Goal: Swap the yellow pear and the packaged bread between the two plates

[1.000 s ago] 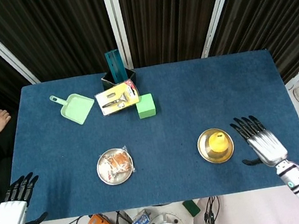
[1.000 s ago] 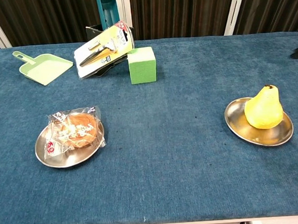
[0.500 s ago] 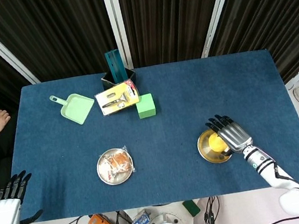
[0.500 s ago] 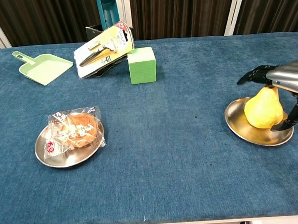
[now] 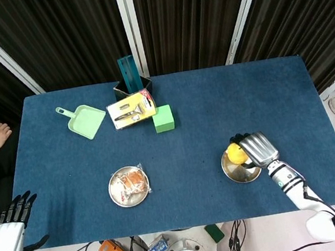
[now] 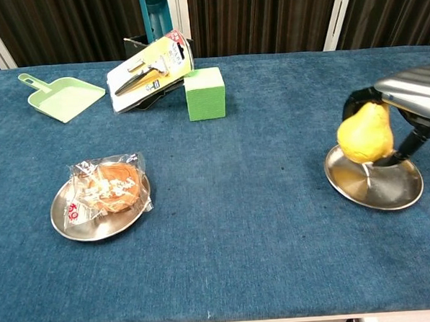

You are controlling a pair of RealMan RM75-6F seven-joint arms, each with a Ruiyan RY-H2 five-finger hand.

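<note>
Right hand gripping smooth yellow pear, raised just above round steel plate. Left hand spread, holding nothing, well left of that plate.

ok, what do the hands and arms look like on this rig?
The right hand has a ribbed silver metal back and black fingers, on a white forearm with dark joint bands and a small green marking near the wrist. The left hand matches: silver-white back, black fingers.

Bare cloth between plates, green block well behind, off path
</note>
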